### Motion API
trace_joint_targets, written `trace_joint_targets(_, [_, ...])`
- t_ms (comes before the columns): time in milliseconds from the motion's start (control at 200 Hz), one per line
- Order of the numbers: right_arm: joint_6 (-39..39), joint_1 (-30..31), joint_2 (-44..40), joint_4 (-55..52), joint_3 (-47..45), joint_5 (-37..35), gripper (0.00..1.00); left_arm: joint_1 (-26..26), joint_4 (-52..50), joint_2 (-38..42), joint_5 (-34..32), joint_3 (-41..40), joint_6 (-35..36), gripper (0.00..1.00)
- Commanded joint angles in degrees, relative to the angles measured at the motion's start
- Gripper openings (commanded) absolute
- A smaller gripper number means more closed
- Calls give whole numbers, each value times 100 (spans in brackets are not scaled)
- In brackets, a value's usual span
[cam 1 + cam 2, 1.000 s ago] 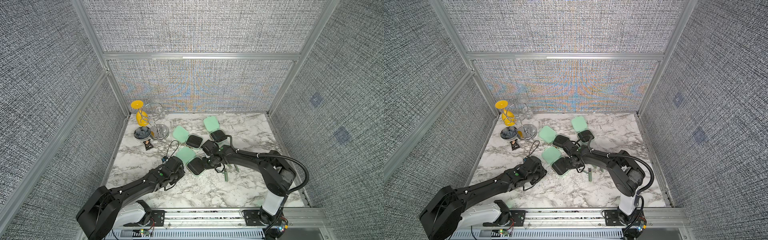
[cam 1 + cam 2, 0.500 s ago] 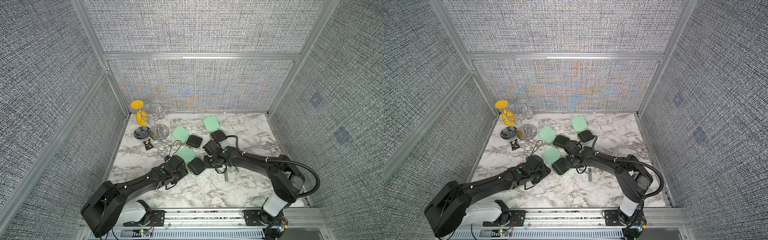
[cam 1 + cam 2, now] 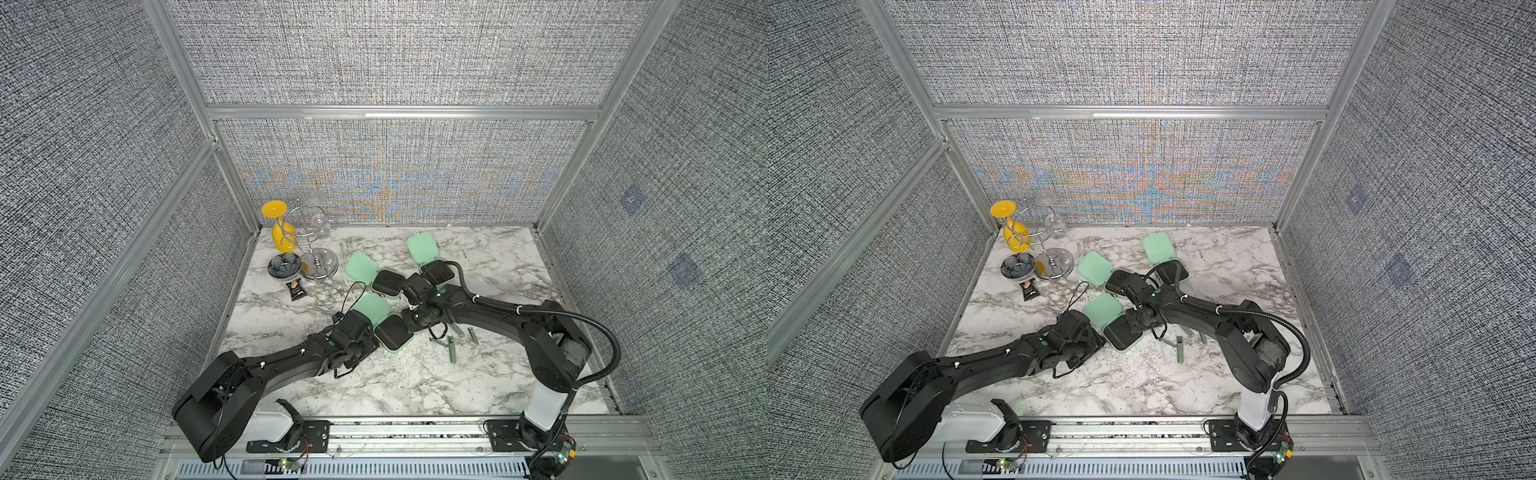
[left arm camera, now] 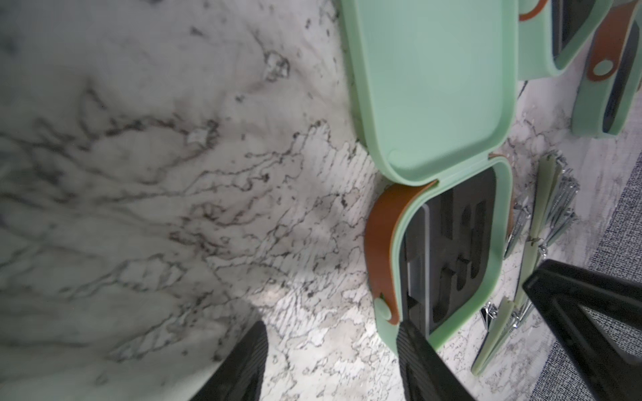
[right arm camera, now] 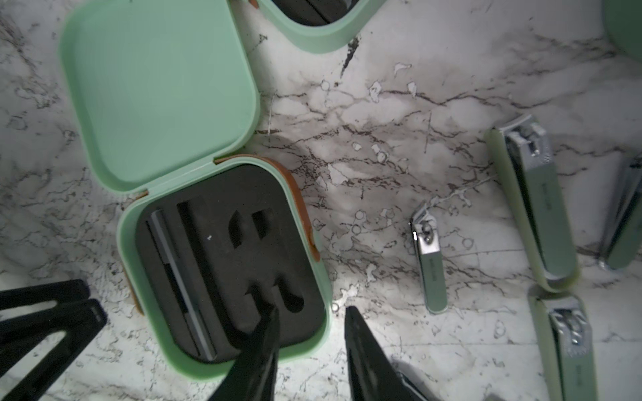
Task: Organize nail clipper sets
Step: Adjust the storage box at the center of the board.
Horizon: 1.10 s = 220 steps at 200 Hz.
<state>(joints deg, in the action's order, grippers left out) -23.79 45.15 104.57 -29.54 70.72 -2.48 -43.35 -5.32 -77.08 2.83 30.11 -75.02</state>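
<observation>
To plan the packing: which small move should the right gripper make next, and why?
Probably shift the right gripper to the small clipper and close on it: the jaws are open and empty, the clipper lies loose on the marble, and the open case has free foam slots.

Top views look down; close wrist views share one case (image 4: 434,86) (image 5: 156,86).

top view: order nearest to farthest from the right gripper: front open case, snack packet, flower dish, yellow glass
From the right gripper:
1. front open case, at its tips
2. black snack packet, off to the left
3. flower-shaped dish, behind the packet
4. yellow glass, back left corner
</observation>
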Motion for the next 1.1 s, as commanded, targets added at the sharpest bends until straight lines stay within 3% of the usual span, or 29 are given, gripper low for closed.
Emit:
trace_joint_targets(0, [183,-6,135,42,65,121,33,2,190,-87,64,50,-24,61])
trace_joint_targets(480, [-481,0,351,472,-305,318,8,2,154,-264,15,21,-47,57])
trace_joint_targets(660, [-842,64,247,579,-468,259,8,0,125,-328,-7,41,-21,55])
trace_joint_targets(921, [-668,91,245,309,-227,178,12,0,-23,-175,-117,-13,-4,51])
trace_joint_targets(1096, [-420,102,175,80,-115,161,27,10,-416,97,-340,13,1,50])
